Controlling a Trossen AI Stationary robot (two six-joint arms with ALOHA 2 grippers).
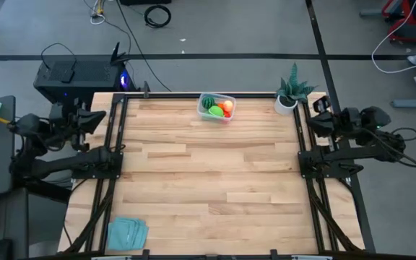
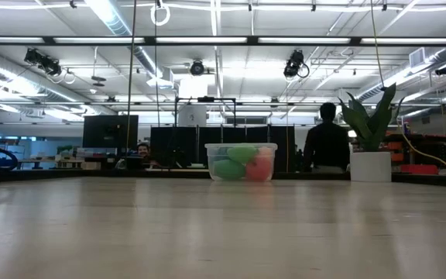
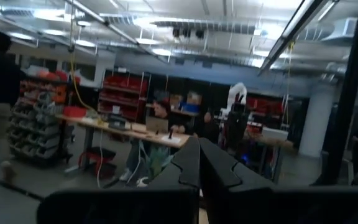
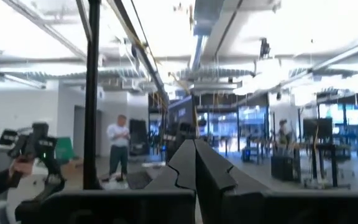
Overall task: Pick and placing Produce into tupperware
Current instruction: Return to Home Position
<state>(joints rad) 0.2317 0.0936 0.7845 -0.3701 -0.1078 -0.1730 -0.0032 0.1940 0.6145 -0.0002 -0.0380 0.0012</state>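
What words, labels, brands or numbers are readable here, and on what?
No text is readable.
The clear box, plant pot, folded cloth and black case show no legible print.
Writing in the room behind is too blurred.
The left arm and right arm, parked beside the table, show none.

Open middle, clutter at the rim
Bare table [image 1: 208,173] centre; tupperware [image 1: 217,107] and plant [image 1: 289,94] stand on the far edge, teal cloth [image 1: 127,233] lies at the near left corner.

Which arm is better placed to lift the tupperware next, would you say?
Likely left: the left gripper has a free path to the tupperware, while the plant stands near the right gripper; both are shut, off to the sides.
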